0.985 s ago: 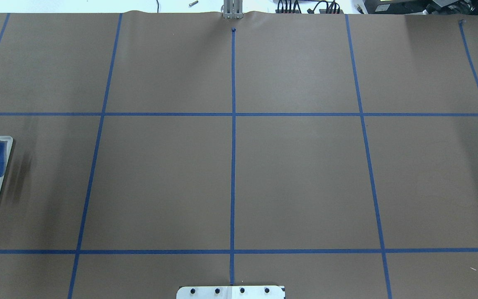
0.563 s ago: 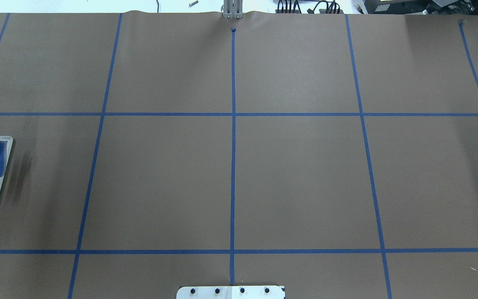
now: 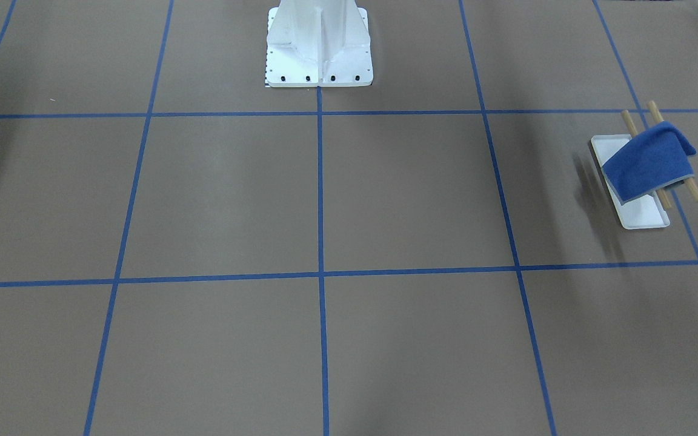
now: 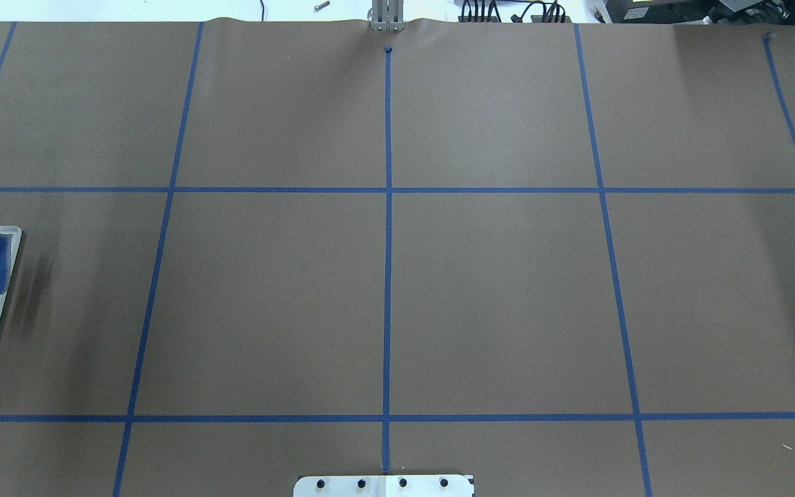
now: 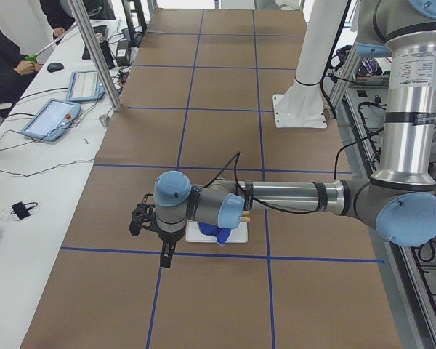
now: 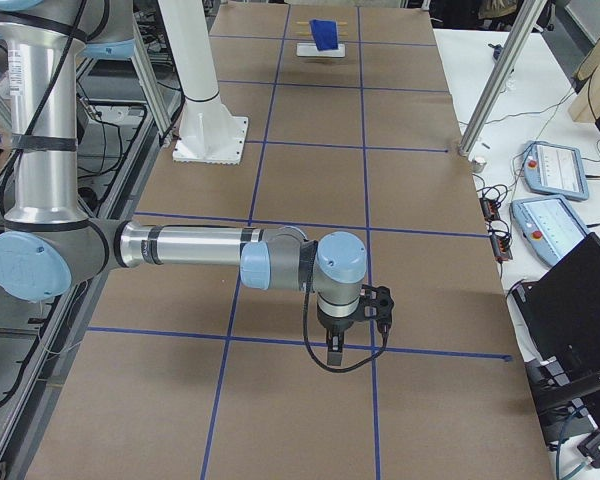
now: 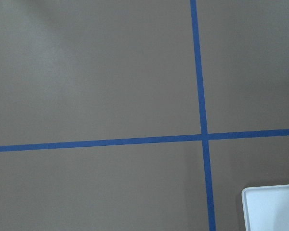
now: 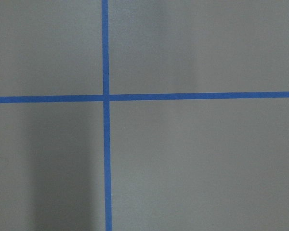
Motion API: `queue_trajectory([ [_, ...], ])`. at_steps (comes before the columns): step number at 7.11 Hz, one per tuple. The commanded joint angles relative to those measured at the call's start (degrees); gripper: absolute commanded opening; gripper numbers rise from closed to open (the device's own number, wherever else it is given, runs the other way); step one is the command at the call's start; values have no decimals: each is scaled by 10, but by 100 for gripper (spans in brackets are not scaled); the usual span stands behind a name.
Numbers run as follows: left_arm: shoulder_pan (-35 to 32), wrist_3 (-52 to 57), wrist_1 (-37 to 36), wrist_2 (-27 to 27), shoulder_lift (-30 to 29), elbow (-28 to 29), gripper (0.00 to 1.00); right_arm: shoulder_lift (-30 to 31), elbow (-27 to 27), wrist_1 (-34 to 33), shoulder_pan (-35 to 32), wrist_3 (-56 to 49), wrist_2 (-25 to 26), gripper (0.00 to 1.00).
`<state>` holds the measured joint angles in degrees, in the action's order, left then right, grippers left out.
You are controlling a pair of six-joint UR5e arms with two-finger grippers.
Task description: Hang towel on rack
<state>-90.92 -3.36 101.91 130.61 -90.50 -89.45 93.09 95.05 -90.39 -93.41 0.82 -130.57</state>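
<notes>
On brown worktop, finding towel draped over rack; failing to judge opening of left gripper or right gripper.

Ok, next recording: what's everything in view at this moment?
towel: one, royal blue, draped over the rack's rods
rack: one, white tray base with two tan rods, table end on the robot's left
pedestal: one, white, bolted at the robot's table edge
table: one, brown cover, blue tape grid
tablets: two, grey, side bench
operator: at least one, dark clothes, at the bench
left gripper: black, pointing down near the rack; open or shut unclear
right gripper: black, pointing down, far from the rack; unclear
</notes>
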Motion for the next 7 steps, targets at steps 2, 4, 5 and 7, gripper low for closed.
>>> queue_trajectory([
  [2,0,0,0,3,0,2,99,-3,0,9,9,40,-31,100],
  [4,0,0,0,3,0,1,99,-3,1,9,12,43,-31,100],
  [5,0,0,0,3,0,1,99,-3,1,9,13,43,-31,100],
  [7,0,0,0,3,0,2,99,-3,0,9,14,43,-31,100],
])
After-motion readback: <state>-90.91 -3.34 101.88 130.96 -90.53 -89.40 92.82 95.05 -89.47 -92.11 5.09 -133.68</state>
